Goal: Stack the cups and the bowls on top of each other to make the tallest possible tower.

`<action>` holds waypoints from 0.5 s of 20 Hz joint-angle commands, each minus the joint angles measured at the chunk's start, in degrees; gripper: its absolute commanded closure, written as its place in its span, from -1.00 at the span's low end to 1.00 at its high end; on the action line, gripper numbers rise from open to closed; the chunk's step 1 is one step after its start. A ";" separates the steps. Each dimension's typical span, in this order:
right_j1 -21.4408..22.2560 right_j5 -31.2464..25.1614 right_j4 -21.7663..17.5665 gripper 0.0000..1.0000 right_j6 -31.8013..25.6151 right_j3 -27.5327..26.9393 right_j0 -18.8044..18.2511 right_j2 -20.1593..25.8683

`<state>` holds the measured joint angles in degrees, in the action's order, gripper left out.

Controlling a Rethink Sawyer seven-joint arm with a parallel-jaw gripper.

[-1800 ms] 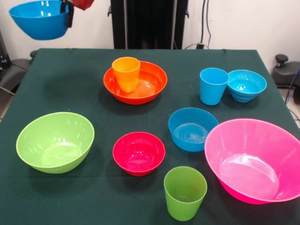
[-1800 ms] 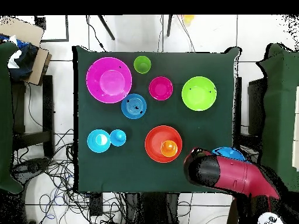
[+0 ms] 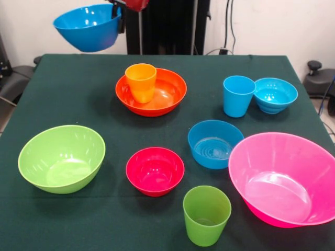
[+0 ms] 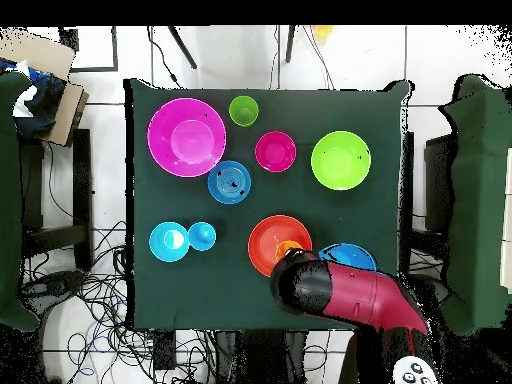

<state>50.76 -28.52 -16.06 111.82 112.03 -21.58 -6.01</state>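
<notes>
Gripper (image 3: 121,15) clamped on blue bowl's (image 3: 88,27) rim, held in the air | bowl hangs beside gripper, toward the picture's left in front view | orange cup (image 3: 141,82) in orange bowl (image 3: 167,94) below gripper

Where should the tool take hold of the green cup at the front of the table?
Grip the green cup by its rim, coming straight down from above. It stands upright with its mouth open and apart from the red bowl and pink bowl, so one finger could go inside, one outside.
</notes>
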 commanded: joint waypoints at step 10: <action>-3.70 -3.52 8.02 1.00 10.62 1.01 7.50 1.93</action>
<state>50.36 -28.52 -11.63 111.82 112.04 -16.30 -6.36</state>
